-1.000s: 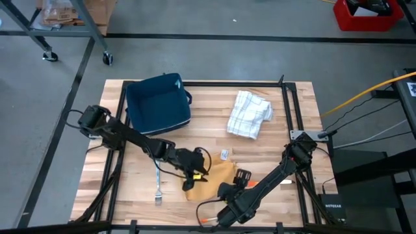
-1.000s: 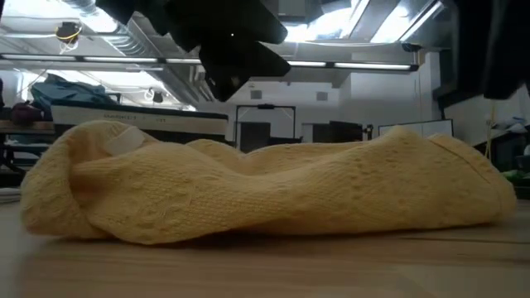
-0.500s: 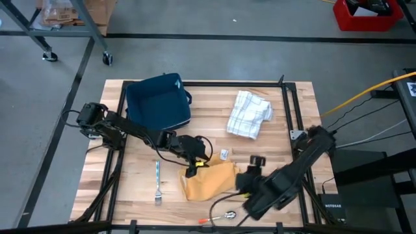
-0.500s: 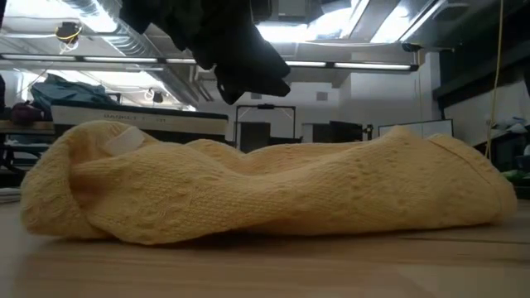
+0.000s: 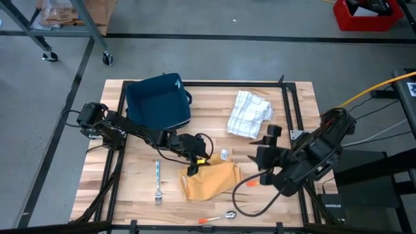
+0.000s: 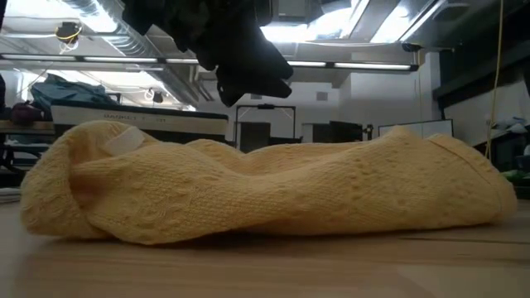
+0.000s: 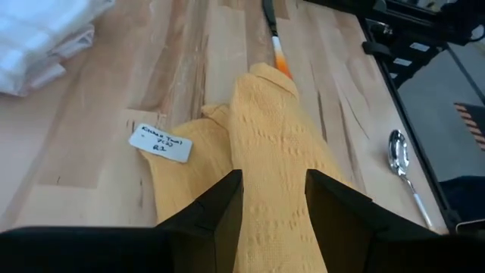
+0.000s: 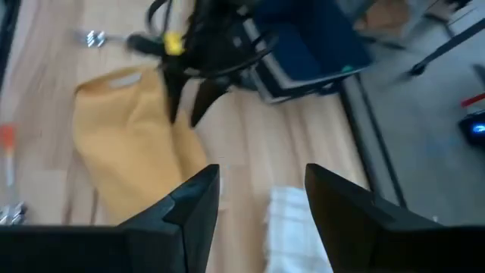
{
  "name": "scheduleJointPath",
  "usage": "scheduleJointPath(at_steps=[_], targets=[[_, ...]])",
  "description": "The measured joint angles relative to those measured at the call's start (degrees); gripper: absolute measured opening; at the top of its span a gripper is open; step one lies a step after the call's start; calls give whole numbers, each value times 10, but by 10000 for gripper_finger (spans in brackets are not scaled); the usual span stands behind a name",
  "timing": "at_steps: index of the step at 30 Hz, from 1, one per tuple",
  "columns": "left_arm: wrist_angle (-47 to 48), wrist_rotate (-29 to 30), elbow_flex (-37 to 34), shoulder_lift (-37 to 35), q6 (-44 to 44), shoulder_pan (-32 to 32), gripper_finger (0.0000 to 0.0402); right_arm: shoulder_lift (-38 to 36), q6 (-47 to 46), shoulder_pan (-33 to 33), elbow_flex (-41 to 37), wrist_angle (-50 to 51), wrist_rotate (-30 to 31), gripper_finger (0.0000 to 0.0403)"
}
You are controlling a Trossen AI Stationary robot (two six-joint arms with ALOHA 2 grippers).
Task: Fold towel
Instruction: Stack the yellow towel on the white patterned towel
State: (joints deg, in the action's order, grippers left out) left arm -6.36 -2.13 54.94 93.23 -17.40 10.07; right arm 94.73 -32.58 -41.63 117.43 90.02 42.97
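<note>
Lifted away since a second ago, the right gripper (image 5: 268, 144) now hangs open beside the yellow towel (image 5: 209, 181) in the high view. Left gripper (image 5: 197, 164) hovers open over the towel's corner. Its wrist view shows the towel (image 7: 276, 159) between spread fingers (image 7: 218, 205).

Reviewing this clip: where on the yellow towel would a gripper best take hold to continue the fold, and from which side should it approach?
Probably the yellow towel is best taken at its far edge near the small paper tag, coming down from above. That edge is raised and rumpled, so fingers can close around it, and the open left gripper hovers there, while the open right gripper is off to the right.
</note>
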Motion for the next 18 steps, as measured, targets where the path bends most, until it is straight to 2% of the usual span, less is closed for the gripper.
scheduleJointPath(at_steps=[4, 8, 13, 18], targets=[[2, 0, 0, 0, -11, 0, 136, -19, 3, 0, -10, -1, 27, 199], [3, 0, 0, 0, -12, 0, 136, -46, 1, 0, -62, 0, 62, 199], [3, 0, 0, 0, -18, 0, 136, -103, -41, 0, -173, 0, 103, 199], [5, 0, 0, 0, -16, 0, 136, -182, -170, 0, -314, 0, 103, 199]])
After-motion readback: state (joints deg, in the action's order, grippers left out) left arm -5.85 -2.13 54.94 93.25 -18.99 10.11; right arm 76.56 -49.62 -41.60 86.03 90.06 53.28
